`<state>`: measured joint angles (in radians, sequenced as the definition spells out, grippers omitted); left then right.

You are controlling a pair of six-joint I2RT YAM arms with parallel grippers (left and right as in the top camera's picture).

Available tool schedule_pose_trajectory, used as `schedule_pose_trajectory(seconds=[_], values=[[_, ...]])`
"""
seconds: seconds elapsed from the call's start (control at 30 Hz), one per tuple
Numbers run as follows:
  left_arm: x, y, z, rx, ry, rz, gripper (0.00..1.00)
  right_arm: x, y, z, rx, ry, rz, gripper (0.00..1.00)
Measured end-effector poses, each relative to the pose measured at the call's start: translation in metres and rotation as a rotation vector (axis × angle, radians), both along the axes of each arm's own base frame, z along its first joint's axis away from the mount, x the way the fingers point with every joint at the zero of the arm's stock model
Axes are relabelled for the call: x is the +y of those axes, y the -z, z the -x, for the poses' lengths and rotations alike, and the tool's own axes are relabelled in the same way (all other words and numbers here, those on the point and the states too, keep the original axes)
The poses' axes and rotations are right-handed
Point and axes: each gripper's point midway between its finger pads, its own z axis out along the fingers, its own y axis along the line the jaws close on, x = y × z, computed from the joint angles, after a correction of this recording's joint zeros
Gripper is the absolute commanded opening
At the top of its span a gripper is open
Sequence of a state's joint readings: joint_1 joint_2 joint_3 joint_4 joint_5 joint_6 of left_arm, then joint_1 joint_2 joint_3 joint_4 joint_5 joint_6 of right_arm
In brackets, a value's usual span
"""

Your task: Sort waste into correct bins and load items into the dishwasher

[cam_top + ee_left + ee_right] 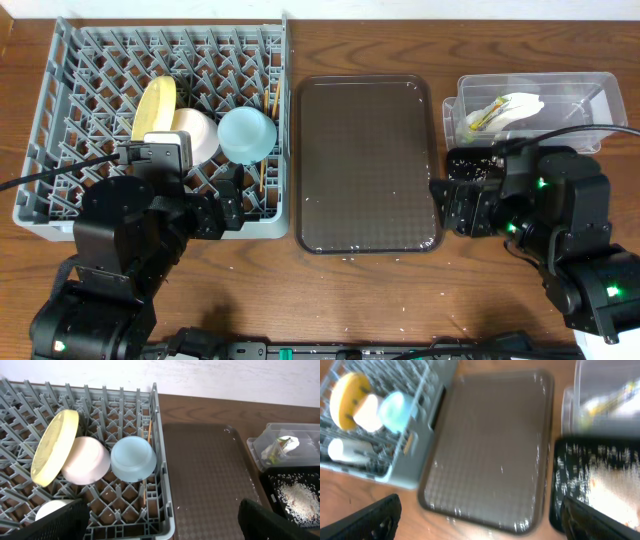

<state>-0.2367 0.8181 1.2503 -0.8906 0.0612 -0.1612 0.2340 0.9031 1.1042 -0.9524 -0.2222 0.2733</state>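
The grey dish rack [70, 110] holds the yellow plate [155, 105] on edge, the cream bowl [200, 135], the light blue bowl [246, 134] and the chopsticks [268, 100]. The white cup [52, 507] lies at the rack's front. The clear tub [590, 90] holds the napkin [518, 104] and the green wrapper [270, 452]. Rice lies in the black tray [295, 500], mostly under my right arm. My left gripper [165, 527] is open and empty over the rack's front right corner. My right gripper [482, 522] is open and empty by the right edge of the brown tray.
The dark brown serving tray [365, 165] lies between the rack and the bins, with a few white specks on it. The right wrist view is blurred. Bare wooden table runs along the front.
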Motion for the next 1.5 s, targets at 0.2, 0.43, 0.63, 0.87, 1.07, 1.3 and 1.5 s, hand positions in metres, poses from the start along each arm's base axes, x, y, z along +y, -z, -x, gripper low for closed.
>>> schedule_pose_trajectory(seconds=[0.2, 0.43, 0.63, 0.87, 1.07, 1.3, 1.5], values=[[0.000, 0.000, 0.000, 0.000, 0.002, 0.001, 0.96, -0.012, -0.015, -0.011, -0.096, 0.056, 0.019, 0.99], [-0.001, 0.000, 0.000, 0.000, 0.004, 0.002, 0.96, -0.052, -0.073, -0.009, -0.523, 0.172, 0.060, 0.99], [-0.001, 0.000, 0.000, 0.001, 0.004, 0.002, 0.96, -0.081, -0.025, 0.011, -0.622, 0.275, 0.114, 0.99], [-0.001, 0.000, 0.000, 0.002, 0.007, 0.004, 0.96, -0.091, 0.028, 0.024, -0.684, 0.323, 0.134, 0.99], [-0.001, 0.000, 0.000, 0.000, 0.007, 0.004, 0.96, -0.093, 0.042, 0.016, -0.777, 0.340, 0.130, 0.99], [-0.001, 0.000, 0.000, 0.001, 0.007, 0.004, 0.96, -0.095, 0.062, 0.001, -0.857, 0.350, 0.125, 0.99], [-0.001, 0.000, 0.000, 0.001, 0.007, 0.003, 0.96, -0.095, 0.084, -0.002, -0.808, 0.346, 0.134, 0.99]])
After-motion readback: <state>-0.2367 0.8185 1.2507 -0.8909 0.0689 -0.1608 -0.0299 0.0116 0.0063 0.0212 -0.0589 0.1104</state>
